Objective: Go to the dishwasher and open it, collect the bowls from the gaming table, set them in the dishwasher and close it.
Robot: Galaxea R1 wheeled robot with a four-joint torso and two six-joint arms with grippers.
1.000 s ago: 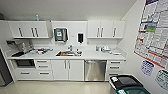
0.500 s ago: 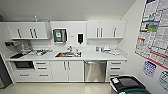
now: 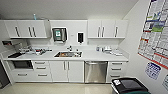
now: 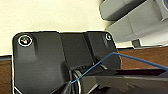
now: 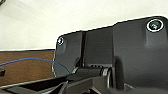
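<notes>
one steel-fronted dishwasher (image 3: pixel 96 72) sits under the white table (image 3: pixel 100 58), right of the sink (image 3: pixel 68 54) and the white cabinet doors (image 3: pixel 66 71), left of a drawer stack (image 3: pixel 116 70). door shut, bar handle across its top edge. robot faces the kitchenette from some way back, floor (image 3: pixel 62 88) open between it and the unit. a dark bin (image 3: pixel 129 86) stands near right, close to the line of approach. bowls and gaming table not to be seen here.

step in hand, judged: approach the dishwasher. doing it well means driving in centred on the steel front, a bit right of where the head view now centres, keeping off the bin, and stopping short enough that the door has room to drop down. handle is high on the door, so an arm should reach it without a deep torso bend.

both wrist views show robot plate, wall and brown floor strip; cannot tell whether either claw is open or closed, or if it holds anything.
</notes>
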